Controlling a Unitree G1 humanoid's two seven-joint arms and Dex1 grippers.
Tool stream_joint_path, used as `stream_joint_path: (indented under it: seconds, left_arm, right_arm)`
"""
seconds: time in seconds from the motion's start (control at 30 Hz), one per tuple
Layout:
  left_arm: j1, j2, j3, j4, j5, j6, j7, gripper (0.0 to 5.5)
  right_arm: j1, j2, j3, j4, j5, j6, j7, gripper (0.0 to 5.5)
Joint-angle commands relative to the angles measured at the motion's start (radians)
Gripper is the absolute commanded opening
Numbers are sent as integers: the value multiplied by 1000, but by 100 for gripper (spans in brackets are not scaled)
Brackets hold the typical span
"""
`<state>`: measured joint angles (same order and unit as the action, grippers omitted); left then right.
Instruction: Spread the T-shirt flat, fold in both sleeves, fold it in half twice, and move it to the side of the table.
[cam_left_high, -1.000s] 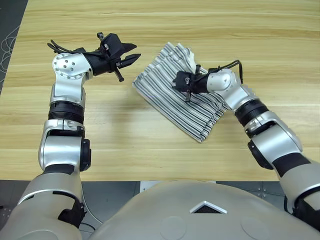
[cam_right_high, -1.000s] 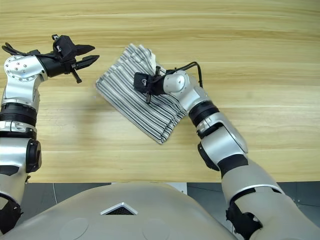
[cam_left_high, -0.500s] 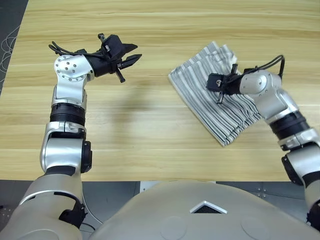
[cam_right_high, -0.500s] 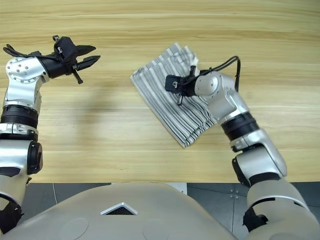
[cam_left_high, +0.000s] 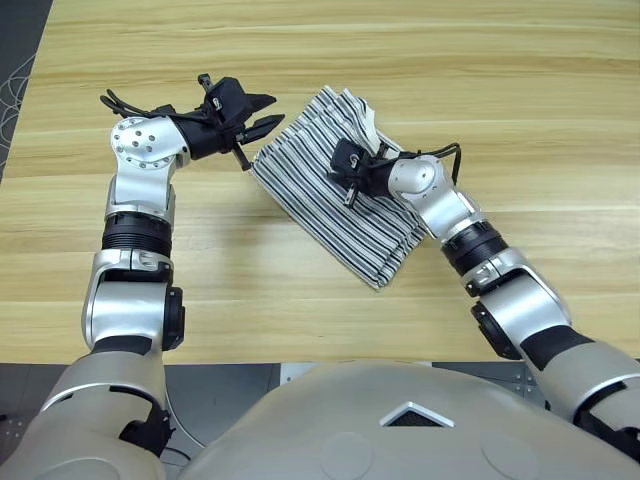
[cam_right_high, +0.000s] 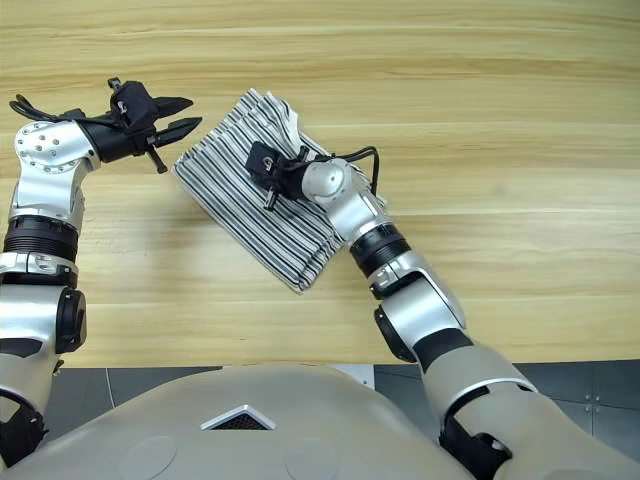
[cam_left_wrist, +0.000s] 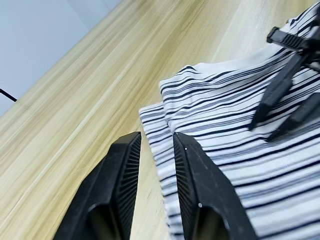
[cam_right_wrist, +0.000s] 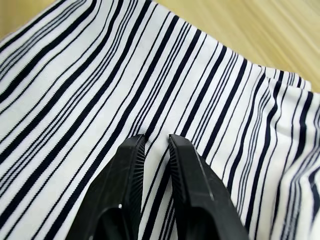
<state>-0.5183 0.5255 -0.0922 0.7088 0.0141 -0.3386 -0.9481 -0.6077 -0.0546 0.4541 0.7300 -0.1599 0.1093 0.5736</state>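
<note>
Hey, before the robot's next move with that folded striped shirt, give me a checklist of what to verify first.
1. Black-and-white striped T-shirt folded into a compact bundle: ok.
2. Right gripper down on the shirt's top layer: ok.
3. Right gripper actually pinching cloth: cannot tell; its fingers show a narrow gap.
4. Left gripper open, close to the shirt's corner; clear of the cloth: cannot tell.
5. Shirt at the side of the light wooden table: not ok; bare wood shows on all sides of it.
</note>
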Motion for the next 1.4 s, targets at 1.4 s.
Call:
stream_joint_path:
  seconds: [1.4]
  left_arm:
    - [164, 35, -60, -297, -14, 32, -31, 119]
  right_arm:
    - [438, -702, -180, -639, -121, -63, 193, 88]
